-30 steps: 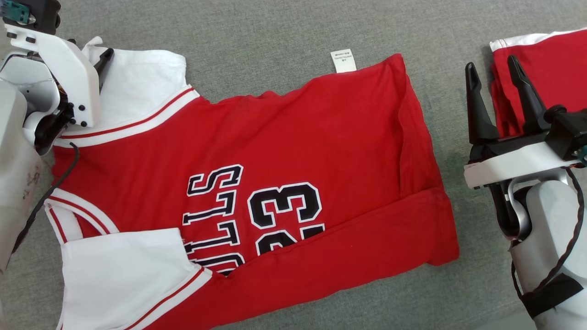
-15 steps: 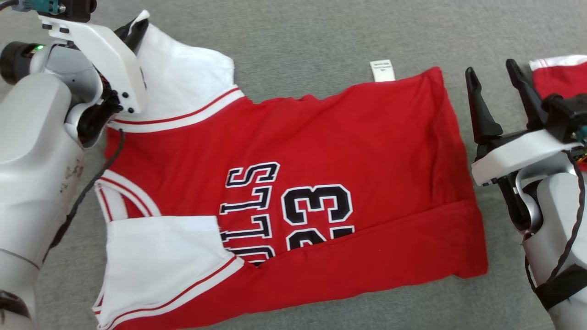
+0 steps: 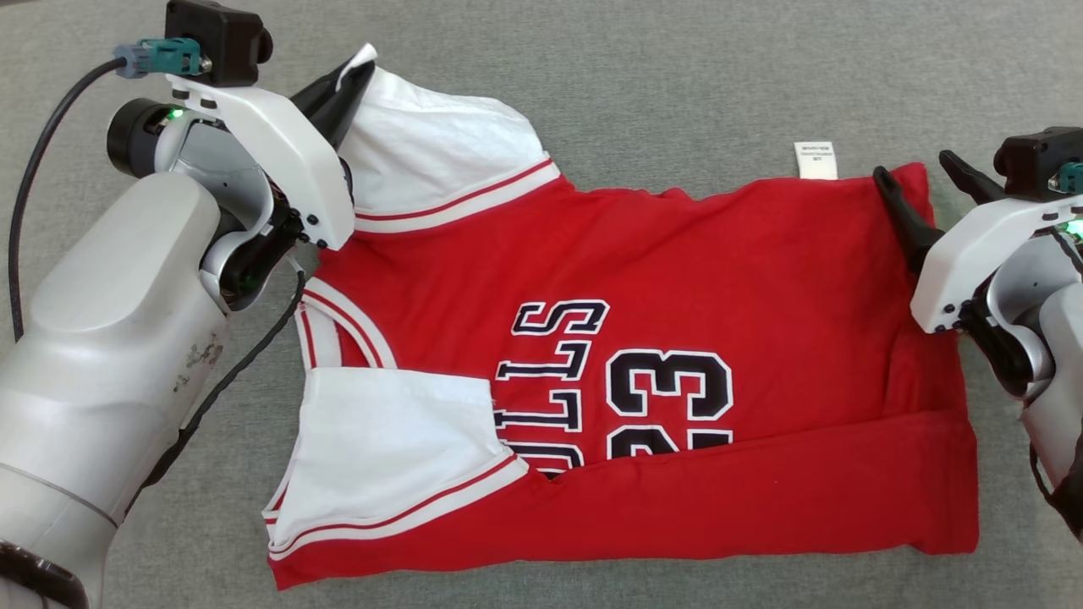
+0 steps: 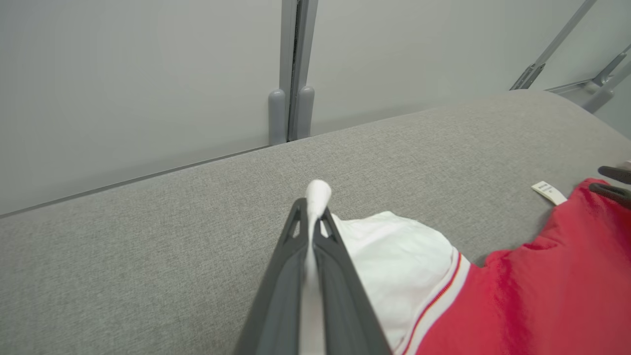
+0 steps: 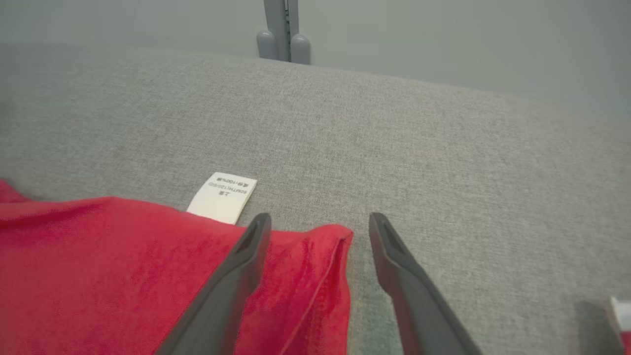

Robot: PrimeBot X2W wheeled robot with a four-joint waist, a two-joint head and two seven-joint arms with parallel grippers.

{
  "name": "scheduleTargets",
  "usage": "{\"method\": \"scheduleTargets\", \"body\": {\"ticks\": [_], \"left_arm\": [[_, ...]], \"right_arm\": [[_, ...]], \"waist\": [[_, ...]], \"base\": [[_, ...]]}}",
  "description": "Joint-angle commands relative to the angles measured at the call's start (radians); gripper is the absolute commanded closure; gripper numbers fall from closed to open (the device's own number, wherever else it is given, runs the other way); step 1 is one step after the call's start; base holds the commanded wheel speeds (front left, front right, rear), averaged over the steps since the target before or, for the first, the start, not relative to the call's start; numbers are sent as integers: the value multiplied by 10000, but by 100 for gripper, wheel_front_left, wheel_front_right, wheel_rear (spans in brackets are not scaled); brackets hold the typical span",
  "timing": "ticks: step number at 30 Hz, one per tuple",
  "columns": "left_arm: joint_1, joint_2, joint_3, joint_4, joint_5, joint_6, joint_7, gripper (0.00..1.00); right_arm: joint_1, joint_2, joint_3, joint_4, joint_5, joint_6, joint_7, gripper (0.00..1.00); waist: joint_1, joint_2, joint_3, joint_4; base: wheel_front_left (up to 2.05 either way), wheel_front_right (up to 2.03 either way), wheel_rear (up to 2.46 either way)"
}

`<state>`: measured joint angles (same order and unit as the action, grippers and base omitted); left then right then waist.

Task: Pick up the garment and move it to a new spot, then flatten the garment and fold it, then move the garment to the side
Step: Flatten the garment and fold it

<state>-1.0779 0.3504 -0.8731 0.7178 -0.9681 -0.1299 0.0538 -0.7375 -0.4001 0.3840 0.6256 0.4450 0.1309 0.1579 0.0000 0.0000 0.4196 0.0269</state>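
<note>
Left gripper (image 3: 354,69): clamped on the garment's (image 3: 677,279) white sleeve tip (image 4: 318,190).
Right gripper (image 3: 914,166): released, straddling the hem corner (image 5: 340,236).
Progress: near edge folded over; you have more folds left, then the move aside.

Left end effector (image 4: 311,213) clamps the garment (image 4: 522,296).

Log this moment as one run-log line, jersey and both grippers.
jersey: partly folded on grey surface | left gripper: jaws shut on white sleeve | right gripper: jaws open at red hem corner near tag
</note>
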Motion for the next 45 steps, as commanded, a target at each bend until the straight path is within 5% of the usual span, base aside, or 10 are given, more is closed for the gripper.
{"method": "scheduleTargets", "body": {"ticks": [1, 15, 16, 18, 45], "left_arm": [[27, 13, -59, -37, -57, -14, -62, 100], [-125, 223, -729, 22, -654, -14, -408, 100], [-129, 239, -765, 42, -697, -14, -435, 100], [-152, 268, -840, 117, -748, -14, -471, 100], [-1894, -8, -488, 2447, -420, -1, -2863, 100]], "right_arm": [[-164, -146, 91, 150, 92, -4, 79, 0], [-526, -353, 1011, 1742, 859, -6, 56, 0], [-535, -330, 1071, 1797, 933, -4, 38, 53], [-584, -320, 1201, 1876, 1059, -4, -46, 100], [-2972, -71, 1273, 3443, 849, -14, -3225, 100]], "waist": [[0, 0, -18, 120], [0, 0, -109, 183], [0, 0, -120, 169], [0, 0, -134, 141], [0, 0, 850, 6]], "base": [[0, 0, 0], [0, 0, 0], [0, 0, 0], [0, 0, 0], [0, 0, 0]]}}
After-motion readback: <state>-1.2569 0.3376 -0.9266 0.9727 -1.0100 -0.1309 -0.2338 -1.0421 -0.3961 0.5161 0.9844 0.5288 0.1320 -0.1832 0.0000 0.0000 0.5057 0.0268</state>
